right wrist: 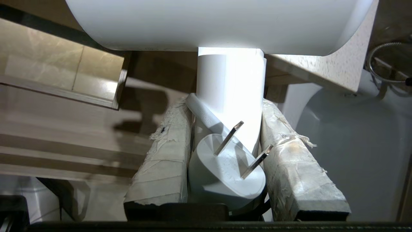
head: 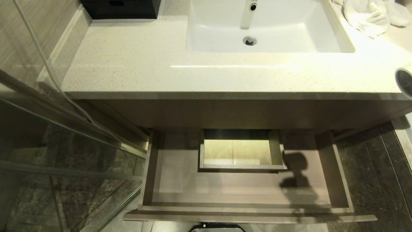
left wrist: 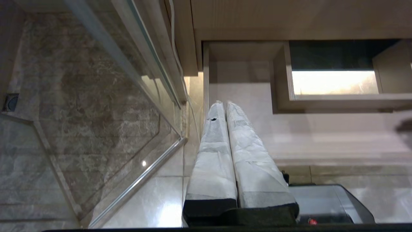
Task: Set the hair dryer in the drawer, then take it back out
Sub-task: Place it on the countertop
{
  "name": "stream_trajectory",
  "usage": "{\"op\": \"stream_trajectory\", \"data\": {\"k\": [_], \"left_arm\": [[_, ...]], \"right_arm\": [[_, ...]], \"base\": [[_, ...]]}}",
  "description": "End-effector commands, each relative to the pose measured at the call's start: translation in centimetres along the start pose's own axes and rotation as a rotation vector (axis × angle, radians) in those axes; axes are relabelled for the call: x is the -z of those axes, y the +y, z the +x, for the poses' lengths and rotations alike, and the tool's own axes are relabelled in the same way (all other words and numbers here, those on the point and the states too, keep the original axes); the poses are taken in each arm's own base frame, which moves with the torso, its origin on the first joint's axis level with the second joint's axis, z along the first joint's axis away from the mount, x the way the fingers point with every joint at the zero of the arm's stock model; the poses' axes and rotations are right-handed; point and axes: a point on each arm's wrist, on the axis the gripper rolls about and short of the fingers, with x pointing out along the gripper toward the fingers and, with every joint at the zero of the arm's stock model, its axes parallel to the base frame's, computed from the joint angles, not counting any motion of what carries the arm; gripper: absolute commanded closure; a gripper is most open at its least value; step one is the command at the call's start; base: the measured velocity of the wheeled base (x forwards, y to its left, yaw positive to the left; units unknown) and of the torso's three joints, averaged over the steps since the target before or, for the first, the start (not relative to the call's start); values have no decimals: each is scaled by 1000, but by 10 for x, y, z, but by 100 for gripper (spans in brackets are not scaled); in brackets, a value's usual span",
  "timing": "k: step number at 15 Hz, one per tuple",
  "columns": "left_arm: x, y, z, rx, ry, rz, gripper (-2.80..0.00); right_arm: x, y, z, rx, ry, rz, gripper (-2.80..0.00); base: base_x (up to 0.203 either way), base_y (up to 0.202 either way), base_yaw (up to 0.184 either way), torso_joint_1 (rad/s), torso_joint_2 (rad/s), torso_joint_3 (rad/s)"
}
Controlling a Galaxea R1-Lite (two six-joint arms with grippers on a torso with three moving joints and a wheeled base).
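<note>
The small white hair dryer with a short round barrel [right wrist: 212, 25] is held by the right claw [right wrist: 225, 122], whose two tape-wrapped fingers [right wrist: 164, 154] clench the stubby handle from either side. In the right wrist view the barrel lies crosswise above the fingers, its long axis at a right angle to the handle, and the handle runs straight down from the barrel's middle into the grip. A white two-pin plug [right wrist: 225, 170] is wedged between the fingers at the handle's foot, its flat metal pins pointing towards the camera.

In the head view only the dryer's greyish grilled end [head: 405, 82] shows, at the right edge of the picture, level with the front lip of the speckled pale stone bench [head: 161, 64] and facing left across it. The dryer is in the air beyond the right end of the wide shallow light-wood drawer [head: 338, 174], not inside it. The drawer stands pulled out beneath the bench, with a rectangular boxed cutout [head: 241, 151] at the back middle; a dryer-shaped shadow [head: 297, 170] lies on the drawer floor just right of that cutout.

The left claw [left wrist: 224, 103] hangs low near the drawer's left front corner, its white-wrapped fingers clenched together on nothing. A white rectangular sink [head: 225, 42] is set into the bench, and a white towel [head: 370, 16] lies at its far right.
</note>
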Motion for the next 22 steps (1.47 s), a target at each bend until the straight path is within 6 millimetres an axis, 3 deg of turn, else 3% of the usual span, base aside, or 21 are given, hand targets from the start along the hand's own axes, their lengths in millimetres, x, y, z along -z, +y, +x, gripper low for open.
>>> {"op": "stream_trajectory", "data": {"k": [1,7,15,18,22], "left_arm": [[0,0,0,0,2,0,0],[0,0,0,0,2,0,0],[0,0,0,0,0,0,0],[0,0,0,0,2,0,0],[0,0,0,-1,1,0,0]], "right_arm": [[0,-2,4,-7,7,-1,0],[-11,-13,19,4,-11,-5,0],[-21,-58,74,20,40,-15,0],[-21,-74,103,-61,24,0,0],[-8,-80,124,-273,8,-14,0]], "base": [[0,0,0,291,-66,227],[0,0,0,325,-118,204],[0,0,0,316,-182,131],[0,0,0,43,-30,15],[0,0,0,0,0,0]]}}
